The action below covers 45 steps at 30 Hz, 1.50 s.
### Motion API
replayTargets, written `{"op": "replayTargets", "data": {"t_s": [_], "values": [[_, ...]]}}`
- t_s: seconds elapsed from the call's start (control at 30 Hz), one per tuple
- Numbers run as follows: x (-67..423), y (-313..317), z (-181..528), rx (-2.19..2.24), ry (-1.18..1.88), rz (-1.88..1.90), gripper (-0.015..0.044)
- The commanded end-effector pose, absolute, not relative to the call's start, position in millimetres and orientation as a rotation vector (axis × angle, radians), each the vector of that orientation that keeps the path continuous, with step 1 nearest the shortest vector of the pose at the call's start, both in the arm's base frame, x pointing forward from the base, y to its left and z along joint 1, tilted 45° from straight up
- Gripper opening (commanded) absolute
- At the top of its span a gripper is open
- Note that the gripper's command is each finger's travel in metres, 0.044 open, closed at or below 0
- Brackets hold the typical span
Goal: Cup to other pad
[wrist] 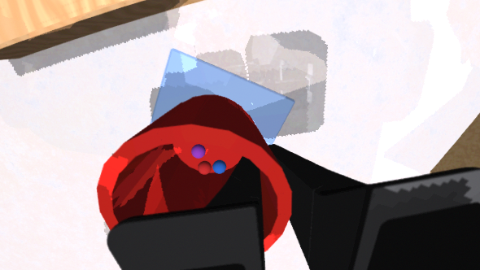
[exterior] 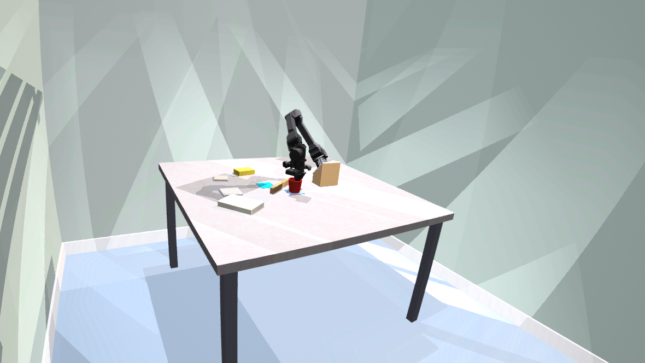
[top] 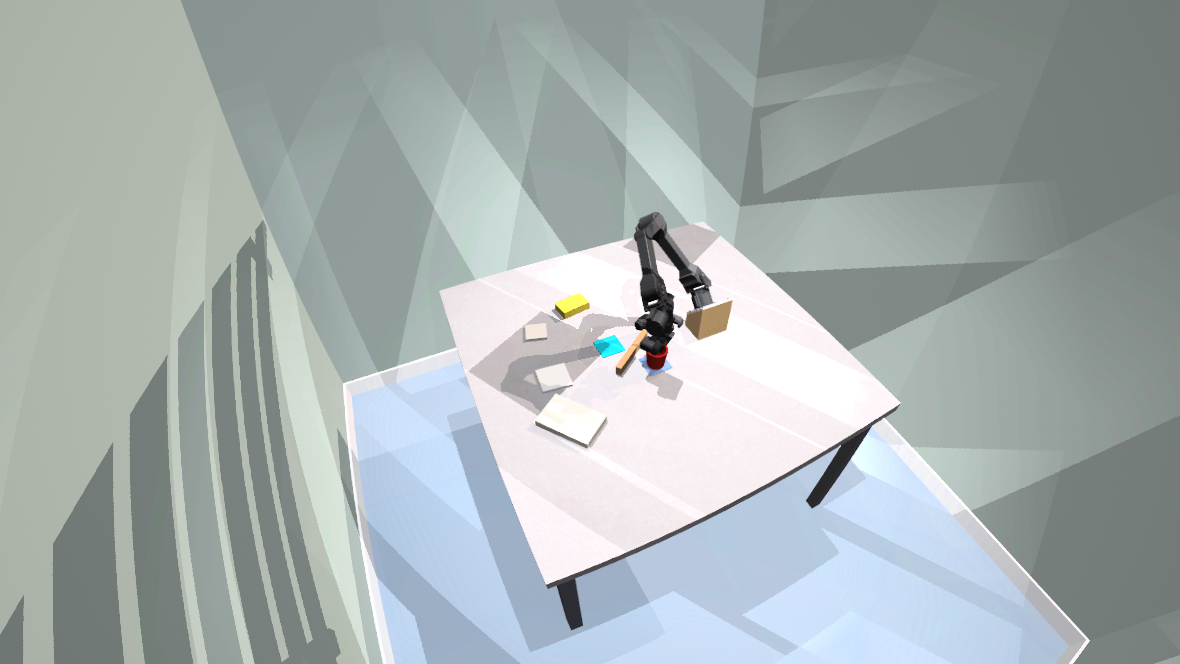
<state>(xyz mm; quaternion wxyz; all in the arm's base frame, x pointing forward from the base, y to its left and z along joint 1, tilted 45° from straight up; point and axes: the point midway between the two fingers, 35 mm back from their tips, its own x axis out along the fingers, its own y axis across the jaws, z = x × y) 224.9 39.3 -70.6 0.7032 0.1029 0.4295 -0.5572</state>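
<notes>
The red cup (top: 656,358) (exterior: 294,185) (wrist: 134,179) stands upright on the pale blue pad (top: 657,372) (exterior: 302,193) (wrist: 203,81). Three marbles (wrist: 207,160), purple, red and blue, lie at its bottom. My gripper (top: 656,341) (exterior: 294,175) (wrist: 261,153) comes down from above and is shut on the cup's wall, one finger inside the rim and one outside. The other pad (top: 608,346) (exterior: 264,184) is bright cyan and lies just left of the cup, past a wooden stick. It is out of the wrist view.
A wooden stick (top: 629,353) (exterior: 279,186) (wrist: 61,20) lies between the cup and the cyan pad. A slanted wooden box (top: 709,319) (exterior: 327,175) (wrist: 460,150) stands right of the cup. A yellow block (top: 571,305), two white tiles (top: 552,377) and a white slab (top: 571,419) lie further left.
</notes>
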Motion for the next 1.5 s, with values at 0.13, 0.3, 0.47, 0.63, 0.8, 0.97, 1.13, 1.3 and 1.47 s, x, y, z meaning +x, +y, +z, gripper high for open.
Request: {"op": "replayTargets", "data": {"t_s": [0.13, 0.3, 0.47, 0.63, 0.8, 0.97, 1.13, 1.3, 1.47], "values": [[225.9, 51.2, -59.4, 0.228, 0.956, -1.238, 0.0], [224.7, 65.3, -44.7, 0.225, 0.957, -1.237, 0.0], [222.1, 78.6, -29.6, 0.221, 0.956, -1.237, 0.0], [220.6, 80.0, -27.2, 0.221, 0.955, -1.237, 0.0], [219.7, 79.4, -26.6, 0.221, 0.956, -1.237, 0.0], [219.8, 79.1, -26.4, 0.221, 0.956, -1.237, 0.0], [219.9, 77.8, -27.9, 0.21, 0.954, -1.236, 0.0], [219.9, 77.8, -27.9, 0.21, 0.954, -1.236, 0.0], [219.9, 77.8, -27.9, 0.21, 0.954, -1.236, 0.0]]}}
